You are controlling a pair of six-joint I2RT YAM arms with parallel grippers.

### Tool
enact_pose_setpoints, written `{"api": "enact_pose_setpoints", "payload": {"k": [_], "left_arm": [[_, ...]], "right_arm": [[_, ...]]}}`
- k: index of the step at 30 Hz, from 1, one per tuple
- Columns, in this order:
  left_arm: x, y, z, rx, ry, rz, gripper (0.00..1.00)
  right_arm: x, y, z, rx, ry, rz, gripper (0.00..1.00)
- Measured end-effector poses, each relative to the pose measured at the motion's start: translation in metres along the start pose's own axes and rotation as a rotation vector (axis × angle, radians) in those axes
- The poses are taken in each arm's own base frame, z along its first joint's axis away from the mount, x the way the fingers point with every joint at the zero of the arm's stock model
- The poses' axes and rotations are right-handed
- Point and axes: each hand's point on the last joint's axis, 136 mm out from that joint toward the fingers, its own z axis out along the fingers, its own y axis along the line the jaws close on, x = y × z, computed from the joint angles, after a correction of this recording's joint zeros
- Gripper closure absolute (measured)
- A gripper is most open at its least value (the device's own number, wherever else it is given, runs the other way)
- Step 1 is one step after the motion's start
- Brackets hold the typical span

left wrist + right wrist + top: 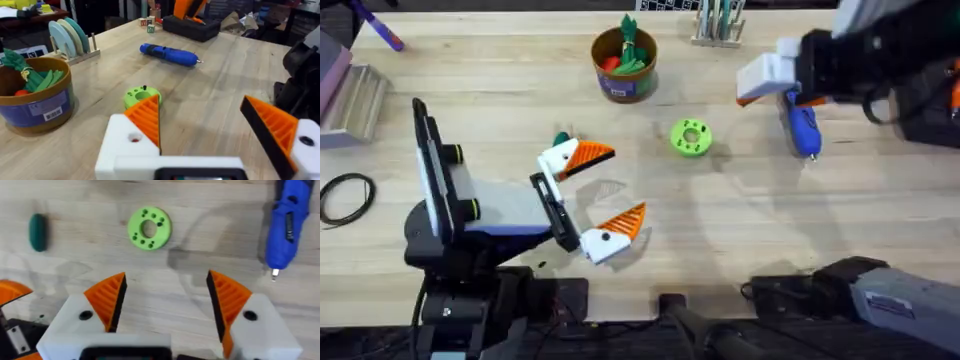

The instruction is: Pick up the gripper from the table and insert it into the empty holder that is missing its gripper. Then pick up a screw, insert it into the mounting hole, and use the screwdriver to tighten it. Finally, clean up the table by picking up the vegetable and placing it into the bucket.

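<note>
The left gripper (597, 198) was held well above the table (740, 240), its 2 orange fingers spread wide with nothing between them. The right gripper (167, 305) hung above the blue screwdriver (801, 126), jaws also wide and empty; both of its white blocks carried orange wedges, so no bare holder could be made out. The bucket (624, 66) near the far edge already held green and orange-red vegetable pieces. A small dark green item (38, 231) lay on the wood beside the left gripper, and it looked like a vegetable left to clear.

The likely trouble was the screwdriver: round and pen-shaped, it could roll or skid away if the right fingers closed off-centre. The green disc (691, 137) lay near it and could be knocked by a sweeping approach. The dark green item sat so close to the left fingers that a careless move might push it along the table.
</note>
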Motion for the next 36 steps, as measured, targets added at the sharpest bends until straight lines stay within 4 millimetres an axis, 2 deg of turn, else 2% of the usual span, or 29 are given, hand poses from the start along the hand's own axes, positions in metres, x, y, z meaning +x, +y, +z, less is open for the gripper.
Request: {"api": "enact_pose_setpoints", "payload": {"k": [3, 7, 12, 16, 23, 29, 36], "left_arm": [[0.0, 0.0, 0.0, 0.0, 0.0, 0.0, 0.014], [0.0, 0.0, 0.0, 0.0, 0.0, 0.0, 0.015], [0.0, 0.0, 0.0, 0.0, 0.0, 0.0, 0.014], [0.0, 0.0, 0.0, 0.0, 0.0, 0.0, 0.016], [0.0, 0.0, 0.0, 0.0, 0.0, 0.0, 0.015], [0.0, 0.0, 0.0, 0.0, 0.0, 0.0, 0.015], [0.0, 0.0, 0.0, 0.0, 0.0, 0.0, 0.015]], "right_arm": [[-0.011, 0.006, 0.003, 0.054, 0.04, -0.036, 0.081], [-0.028, 0.028, 0.013, 0.109, 0.043, -0.101, 0.08], [-0.027, 0.041, 0.031, 0.175, 0.059, -0.097, 0.08], [-0.027, 0.039, 0.041, 0.213, 0.069, -0.022, 0.079], [-0.025, 0.034, 0.046, 0.246, 0.054, 0.164, 0.079], [-0.005, 0.023, 0.081, 0.287, 0.073, 0.357, 0.084], [0.009, 0.022, 0.111, 0.3, 0.154, 0.387, 0.084]]}}
